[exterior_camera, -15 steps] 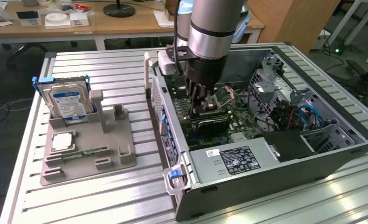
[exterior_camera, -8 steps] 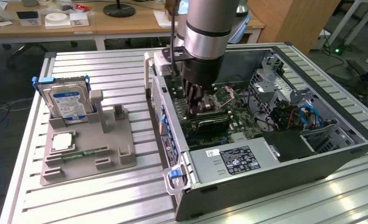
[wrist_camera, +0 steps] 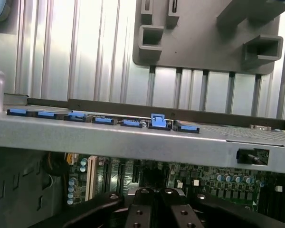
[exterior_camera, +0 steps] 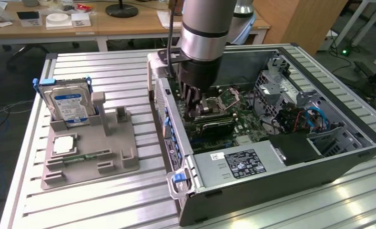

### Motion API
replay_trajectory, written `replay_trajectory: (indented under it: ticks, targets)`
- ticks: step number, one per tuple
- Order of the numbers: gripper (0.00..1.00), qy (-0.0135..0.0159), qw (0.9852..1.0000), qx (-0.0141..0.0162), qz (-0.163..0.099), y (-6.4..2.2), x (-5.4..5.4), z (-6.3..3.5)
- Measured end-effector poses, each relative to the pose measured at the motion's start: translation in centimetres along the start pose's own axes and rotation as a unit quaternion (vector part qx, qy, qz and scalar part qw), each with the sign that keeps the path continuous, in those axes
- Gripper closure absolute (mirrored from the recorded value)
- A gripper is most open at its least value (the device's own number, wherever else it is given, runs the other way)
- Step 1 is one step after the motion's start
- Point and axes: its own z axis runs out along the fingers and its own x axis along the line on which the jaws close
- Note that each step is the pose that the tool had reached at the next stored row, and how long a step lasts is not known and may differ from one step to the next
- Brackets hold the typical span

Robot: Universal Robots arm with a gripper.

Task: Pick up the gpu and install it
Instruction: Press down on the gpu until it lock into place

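Slatted table (exterior_camera: 98, 200); blue-labelled drive (exterior_camera: 70, 106), text unreadable.

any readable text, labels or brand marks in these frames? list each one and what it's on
None can be read as words.
Hard drive: blue and white label, print too small.
Power supply in the computer case: black label with white print and round marks, too small.
Small white sticker beside that label: unreadable.
White cards on the desk behind: print blurred.
Motherboard, wrist view: no legible markings.
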Motion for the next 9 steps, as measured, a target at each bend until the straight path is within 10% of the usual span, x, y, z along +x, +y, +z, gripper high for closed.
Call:
replay_trajectory:
  ticks: [9]
  targets:
    - [0.9, 0.0, 1.0, -0.0013, -0.005, 1.42, -0.1, 0.22]
